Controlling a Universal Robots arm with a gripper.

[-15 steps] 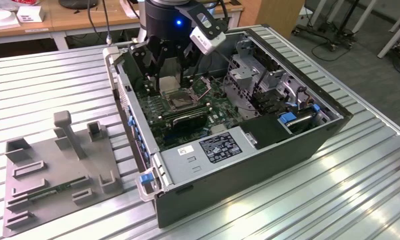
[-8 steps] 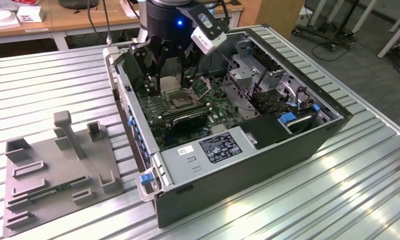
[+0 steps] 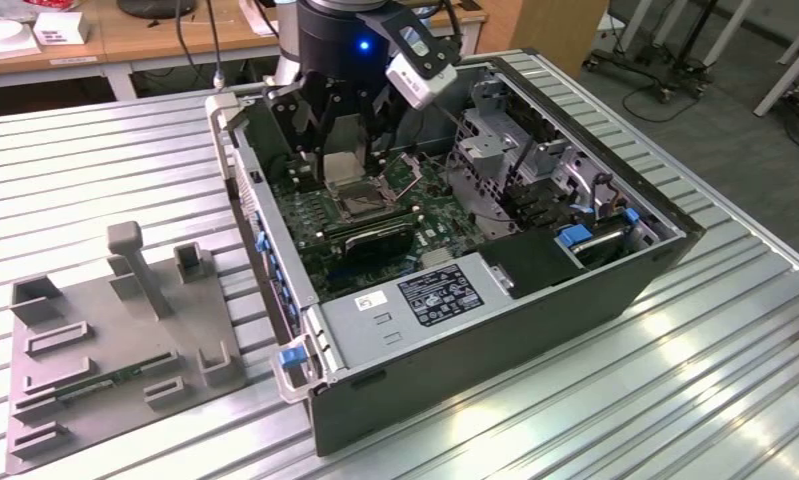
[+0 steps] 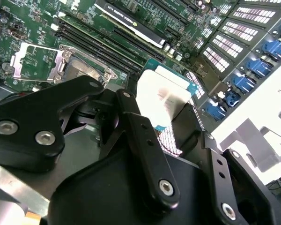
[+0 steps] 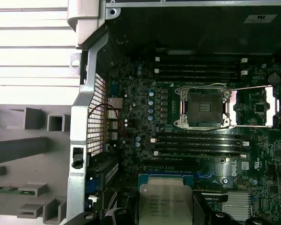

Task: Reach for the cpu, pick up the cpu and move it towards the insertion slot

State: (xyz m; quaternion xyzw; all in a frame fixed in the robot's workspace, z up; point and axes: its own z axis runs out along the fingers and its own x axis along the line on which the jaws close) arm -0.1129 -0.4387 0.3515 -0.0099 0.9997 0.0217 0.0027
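A silvery-white cpu (image 5: 165, 205) with a teal-green rim sits between the black fingers of the gripper (image 4: 171, 124). The insertion slot (image 5: 203, 108) shows a shiny metal frame and dark centre on the green motherboard (image 5: 140, 117). Blue clips (image 4: 267, 49) line the black computer case (image 3: 533, 330); the ribbed table (image 3: 106, 170) is silver-grey.

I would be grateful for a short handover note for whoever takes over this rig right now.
Gripper: shut on the cpu, held between its fingers inside the open computer case, above the motherboard.
Cpu: lifted, silvery top showing in both wrist views, not touching the board.
Insertion slot: frame open, dark centre empty, beside the long memory slots. In the exterior view it sits just below the gripper.
Done: reach and pick-up; the cpu has been brought over the board.
Left: the cpu is not yet over the slot; there is a gap between them.
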